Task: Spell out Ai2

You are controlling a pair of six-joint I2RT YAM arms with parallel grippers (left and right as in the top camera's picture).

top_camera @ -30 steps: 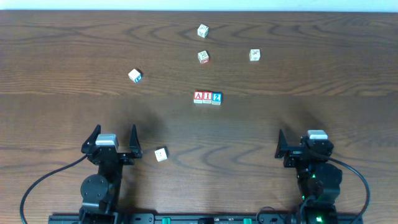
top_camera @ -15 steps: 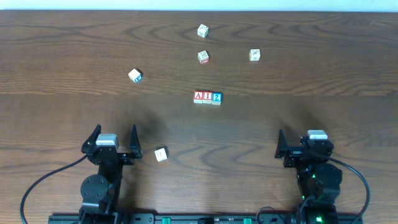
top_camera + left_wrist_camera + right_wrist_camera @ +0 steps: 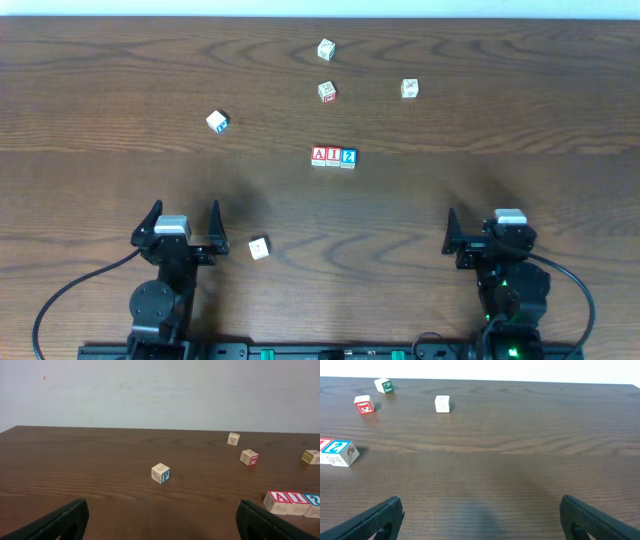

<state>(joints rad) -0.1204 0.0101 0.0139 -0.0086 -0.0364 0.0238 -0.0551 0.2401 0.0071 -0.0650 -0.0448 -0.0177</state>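
Note:
Three letter blocks stand side by side in a row at the table's middle: a red A (image 3: 319, 155), a red I (image 3: 333, 156) and a blue 2 (image 3: 348, 157). The row shows at the right edge of the left wrist view (image 3: 290, 501) and at the left edge of the right wrist view (image 3: 337, 452). My left gripper (image 3: 182, 228) is open and empty near the front left. My right gripper (image 3: 490, 232) is open and empty near the front right. Both are far from the row.
Loose blocks lie around: one with a blue face at the left (image 3: 217, 122), one by my left gripper (image 3: 259, 248), and three at the back (image 3: 326, 49) (image 3: 327, 92) (image 3: 409, 89). The table's far edge meets a white wall.

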